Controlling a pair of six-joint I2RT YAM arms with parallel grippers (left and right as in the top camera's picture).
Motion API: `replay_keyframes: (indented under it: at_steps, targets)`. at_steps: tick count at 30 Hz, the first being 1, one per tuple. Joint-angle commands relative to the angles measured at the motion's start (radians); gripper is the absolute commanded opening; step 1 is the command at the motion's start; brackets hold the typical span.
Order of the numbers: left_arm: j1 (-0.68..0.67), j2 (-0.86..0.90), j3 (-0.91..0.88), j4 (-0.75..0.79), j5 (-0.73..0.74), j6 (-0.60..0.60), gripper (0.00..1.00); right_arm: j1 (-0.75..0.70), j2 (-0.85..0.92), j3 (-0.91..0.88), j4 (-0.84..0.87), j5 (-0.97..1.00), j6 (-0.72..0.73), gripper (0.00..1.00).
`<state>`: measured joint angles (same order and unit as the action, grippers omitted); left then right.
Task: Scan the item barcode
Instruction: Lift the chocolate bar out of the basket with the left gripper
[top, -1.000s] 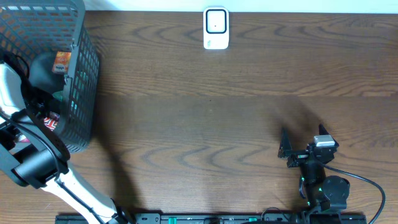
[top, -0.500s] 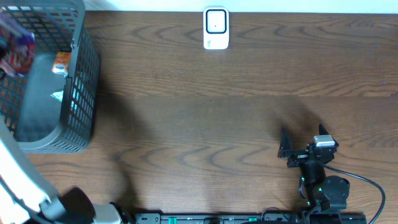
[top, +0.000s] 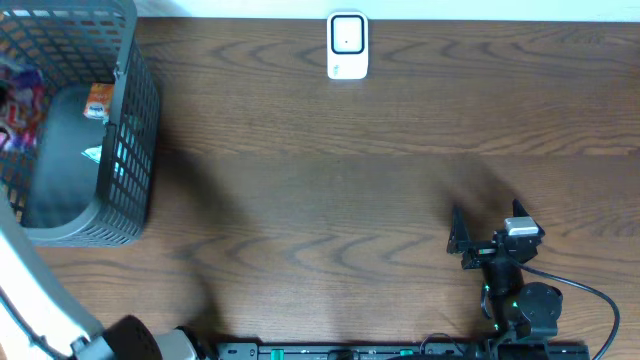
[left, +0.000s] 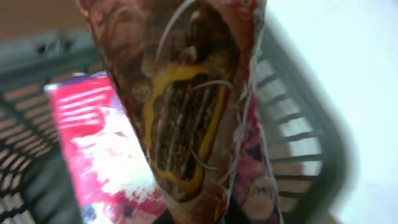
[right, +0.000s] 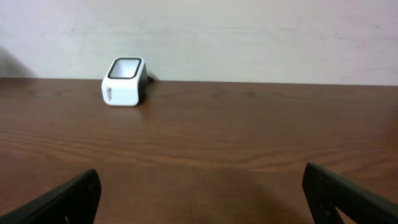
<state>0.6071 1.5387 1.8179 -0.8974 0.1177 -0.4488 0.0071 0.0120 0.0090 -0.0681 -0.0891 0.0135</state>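
Near the front edge of the table (top: 330, 180), toward its right corner: right gripper (top: 487, 228) spread wide, empty. At the far-left corner, above the basket (top: 130, 120), a snack packet (left: 186, 106) pinched in the closed left gripper, fingers hidden behind it. Risk of snagging the basket rim on exit, or of slipping from a thin pinch on crinkly film. Beyond, bare wood all the way to the scanner (top: 347, 45) at mid far edge.

right arm (top: 510, 278): black, grey block (green light) | cable (top: 600, 291): black | left arm (top: 35, 290): seemingly white
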Motion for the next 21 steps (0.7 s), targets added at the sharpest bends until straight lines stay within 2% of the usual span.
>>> replay_keyframes:
  at_steps: [1, 7, 14, 15, 16, 21]
  targets:
    - [0.002, 0.074, -0.086, -0.003, -0.063, 0.01, 0.08, 0.007, -0.005, -0.003, -0.002, 0.005, -0.007, 0.99]
    - [0.002, 0.212, -0.216, -0.022, -0.055, 0.01, 0.07, 0.007, -0.005, -0.003, -0.002, 0.005, -0.007, 0.99]
    - [0.002, 0.308, -0.227, -0.03, -0.048, 0.01, 0.08, 0.007, -0.005, -0.003, -0.002, 0.005, -0.007, 0.99]
    - [0.002, 0.31, -0.227, -0.029, -0.048, 0.01, 0.15, 0.007, -0.005, -0.003, -0.002, 0.005, -0.007, 0.99]
    - [0.002, 0.31, -0.227, -0.028, -0.048, 0.01, 0.29, 0.007, -0.005, -0.003, -0.002, 0.005, -0.007, 0.99]
    - [0.002, 0.31, -0.226, -0.021, -0.048, 0.01, 0.29, 0.007, -0.005, -0.003, -0.002, 0.005, -0.007, 0.99]
